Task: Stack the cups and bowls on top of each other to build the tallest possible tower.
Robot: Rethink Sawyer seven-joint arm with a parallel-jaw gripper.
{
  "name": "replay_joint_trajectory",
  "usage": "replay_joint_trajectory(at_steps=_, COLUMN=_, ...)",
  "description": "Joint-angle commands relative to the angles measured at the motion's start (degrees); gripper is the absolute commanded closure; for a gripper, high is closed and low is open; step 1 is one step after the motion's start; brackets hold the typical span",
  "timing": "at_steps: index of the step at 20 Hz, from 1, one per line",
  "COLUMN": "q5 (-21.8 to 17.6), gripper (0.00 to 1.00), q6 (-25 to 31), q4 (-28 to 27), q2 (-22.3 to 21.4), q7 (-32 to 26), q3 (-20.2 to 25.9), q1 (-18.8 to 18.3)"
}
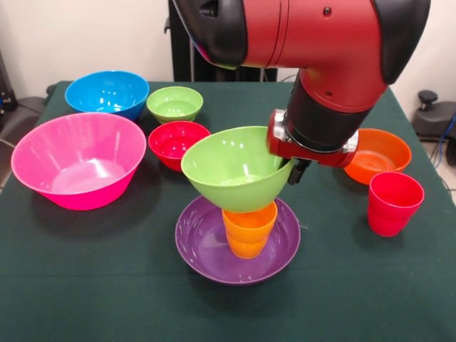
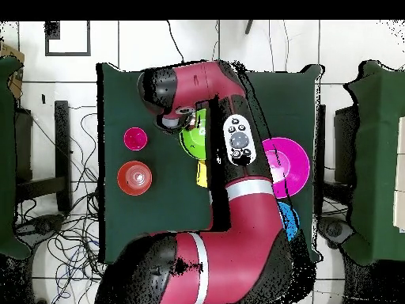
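A wide purple bowl [image 1: 206, 249] sits near the table's front centre as the tower's base. An orange cup [image 1: 249, 226] stands upright in it. The large lime green bowl [image 1: 231, 165] [image 2: 193, 136] is held with its narrow bottom above the orange cup and tilts slightly. My gripper [image 1: 291, 173] comes down at the bowl's right rim and is shut on it; one dark finger [image 1: 298, 171] shows outside the wall, the other is hidden. A red cup [image 1: 394, 203] [image 2: 135, 138] stands alone at the right.
A big pink bowl [image 1: 78, 160] [image 2: 286, 166] sits at the left, with a blue bowl [image 1: 107, 92] behind it. A small green bowl [image 1: 174, 103] and a small red bowl [image 1: 178, 142] stand behind the tower. An orange bowl [image 1: 379, 153] [image 2: 135, 177] lies behind the red cup.
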Motion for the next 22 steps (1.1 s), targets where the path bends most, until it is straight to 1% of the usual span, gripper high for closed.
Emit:
replay_joint_trajectory(at_steps=1, q5=-2.92, gripper=1.00, q6=4.95, q4=-1.66, q2=0.40, q7=-16.66, q3=2.32, q1=1.33)
replay_joint_trajectory(at_steps=8, q5=-3.35, gripper=1.00, q6=6.82, q4=-3.51, q2=0.90, q7=-18.12, q3=2.68, q1=1.20)
replay_joint_trajectory(at_steps=11, q5=-4.06, gripper=1.00, q6=8.69, q4=-5.32, q2=1.49, q7=-20.48, q3=2.89, q1=1.12)
replay_joint_trajectory(at_steps=15, q5=-4.34, gripper=1.00, q6=9.60, q4=-6.84, q2=2.36, q7=-22.22, q3=3.05, q1=0.91)
replay_joint_trajectory(at_steps=17, q5=-3.71, gripper=1.00, q6=10.43, q4=-7.67, q2=2.84, q7=-22.27, q3=3.34, q1=0.95)
replay_joint_trajectory(at_steps=18, q5=-3.29, gripper=1.00, q6=10.12, q4=-6.80, q2=2.39, q7=-21.95, q3=3.17, q1=0.87)
replay_joint_trajectory(at_steps=19, q5=-3.25, gripper=1.00, q6=10.62, q4=-7.77, q2=2.90, q7=-21.97, q3=3.22, q1=1.10)
replay_joint_trajectory(at_steps=20, q5=-3.00, gripper=1.00, q6=10.27, q4=-7.13, q2=2.58, q7=-21.73, q3=3.03, q1=1.07)
replay_joint_trajectory(at_steps=22, q5=-2.74, gripper=1.00, q6=9.90, q4=-7.55, q2=3.22, q7=-20.45, q3=2.92, q1=1.61)
